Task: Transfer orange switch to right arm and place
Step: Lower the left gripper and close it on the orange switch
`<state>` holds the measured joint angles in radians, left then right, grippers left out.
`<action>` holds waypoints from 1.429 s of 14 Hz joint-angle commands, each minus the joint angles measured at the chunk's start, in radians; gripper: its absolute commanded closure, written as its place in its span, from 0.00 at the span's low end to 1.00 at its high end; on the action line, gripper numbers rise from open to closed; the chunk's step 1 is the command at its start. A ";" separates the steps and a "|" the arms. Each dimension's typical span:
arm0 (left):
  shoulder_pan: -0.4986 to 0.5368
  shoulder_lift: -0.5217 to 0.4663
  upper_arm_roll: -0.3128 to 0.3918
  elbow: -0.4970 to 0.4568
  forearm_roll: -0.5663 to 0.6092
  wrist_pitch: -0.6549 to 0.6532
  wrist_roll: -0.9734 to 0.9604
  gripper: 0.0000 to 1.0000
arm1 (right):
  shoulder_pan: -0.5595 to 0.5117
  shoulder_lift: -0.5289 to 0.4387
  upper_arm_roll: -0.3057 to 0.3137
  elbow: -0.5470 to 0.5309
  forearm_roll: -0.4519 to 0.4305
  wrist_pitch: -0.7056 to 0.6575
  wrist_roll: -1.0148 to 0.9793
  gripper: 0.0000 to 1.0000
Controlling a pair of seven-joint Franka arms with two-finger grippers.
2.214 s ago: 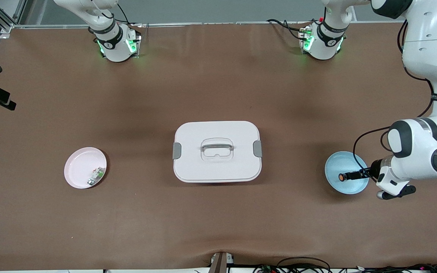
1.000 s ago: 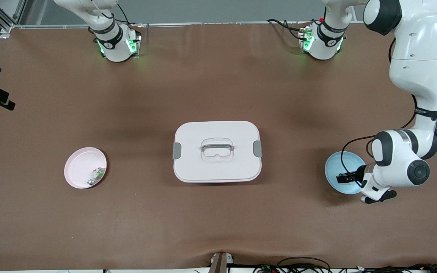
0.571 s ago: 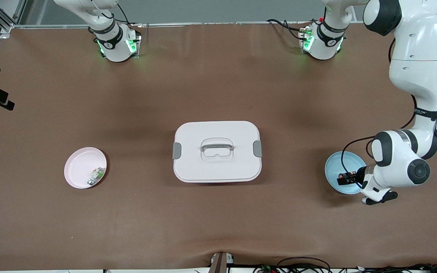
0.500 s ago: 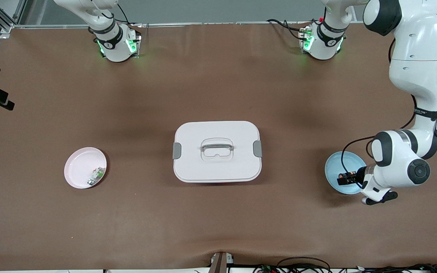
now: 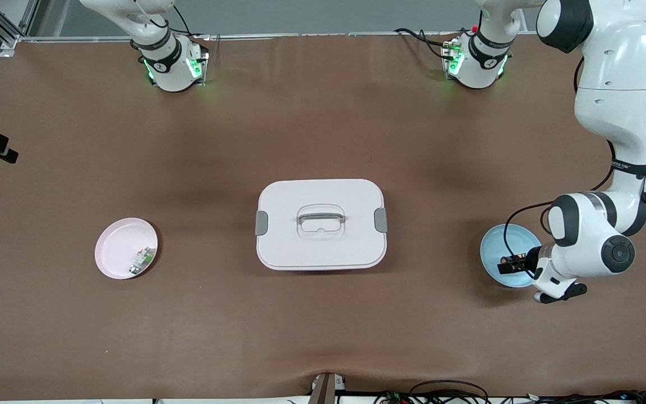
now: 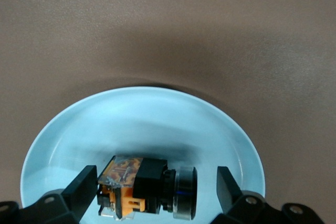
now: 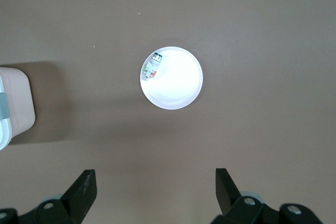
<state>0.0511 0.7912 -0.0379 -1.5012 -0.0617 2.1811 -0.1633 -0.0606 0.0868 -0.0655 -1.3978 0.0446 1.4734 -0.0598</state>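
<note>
On brown table [image 5: 323, 314], left pincer [image 6: 155, 192] (jaws wide) straddles orange switch [image 6: 147, 187]; right pincer [image 7: 155, 192] open.

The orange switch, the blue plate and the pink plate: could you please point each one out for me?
orange switch [image 6: 149, 186], left wrist view, on its black body.
blue plate [image 6: 136, 116], left wrist view, on its bare inner surface.
pink plate [image 5: 115, 247], front view, on its bare middle.

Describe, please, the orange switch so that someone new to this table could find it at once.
Start at the white lidded box mid-table and go toward the left arm's end to the pale blue plate. The orange switch lies on its side in that plate, between the open fingers of the left tool. It is black and orange, unlike the white-and-green part in the pink plate.
</note>
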 commanded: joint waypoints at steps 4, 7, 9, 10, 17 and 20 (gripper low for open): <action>-0.004 0.008 0.000 -0.001 -0.001 0.005 -0.008 0.00 | -0.012 -0.013 0.004 -0.007 -0.008 -0.005 -0.008 0.00; -0.004 0.008 0.000 -0.001 -0.001 0.006 -0.010 0.00 | -0.012 -0.012 0.004 -0.007 -0.008 -0.002 -0.008 0.00; -0.004 0.010 0.000 0.001 -0.003 0.006 -0.012 0.00 | -0.012 -0.012 0.004 -0.007 -0.008 -0.004 -0.008 0.00; -0.004 0.010 0.000 0.001 -0.003 0.006 -0.019 0.00 | -0.012 -0.012 0.004 -0.007 -0.008 -0.001 -0.008 0.00; -0.004 0.011 0.000 0.004 -0.007 0.006 -0.062 0.56 | -0.010 -0.010 0.006 -0.007 -0.006 0.002 -0.008 0.00; -0.004 0.008 0.000 0.004 -0.010 0.006 -0.062 0.72 | -0.008 -0.010 0.006 -0.007 -0.006 0.002 -0.008 0.00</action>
<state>0.0504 0.7946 -0.0380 -1.5056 -0.0617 2.1811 -0.2165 -0.0628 0.0869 -0.0663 -1.3978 0.0443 1.4741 -0.0607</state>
